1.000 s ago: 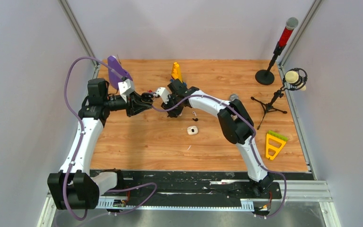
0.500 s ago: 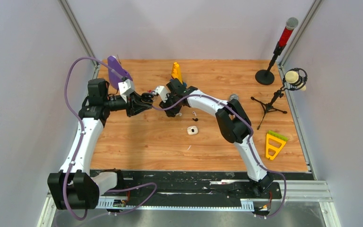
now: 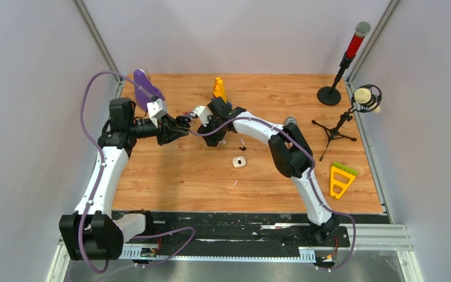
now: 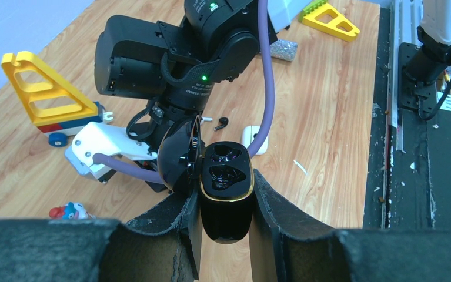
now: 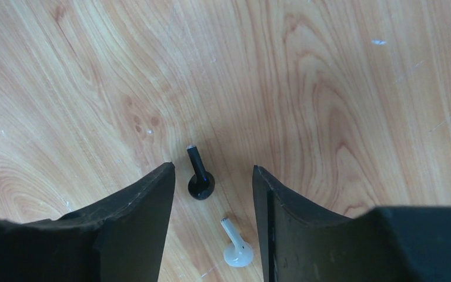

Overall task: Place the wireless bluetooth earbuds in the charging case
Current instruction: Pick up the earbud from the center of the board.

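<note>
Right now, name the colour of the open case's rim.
Gold rim on the black case; left wrist view.

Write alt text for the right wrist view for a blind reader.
A black earbud lies on the wooden table between the fingers of the open end effector. A white earbud lies lower in view.

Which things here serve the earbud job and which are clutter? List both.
Job: black charging case, lid open; black earbud; white earbud; white case.
Lying about: yellow triangle toy; red microphone; orange toy; cream microphone on tripod.
</note>
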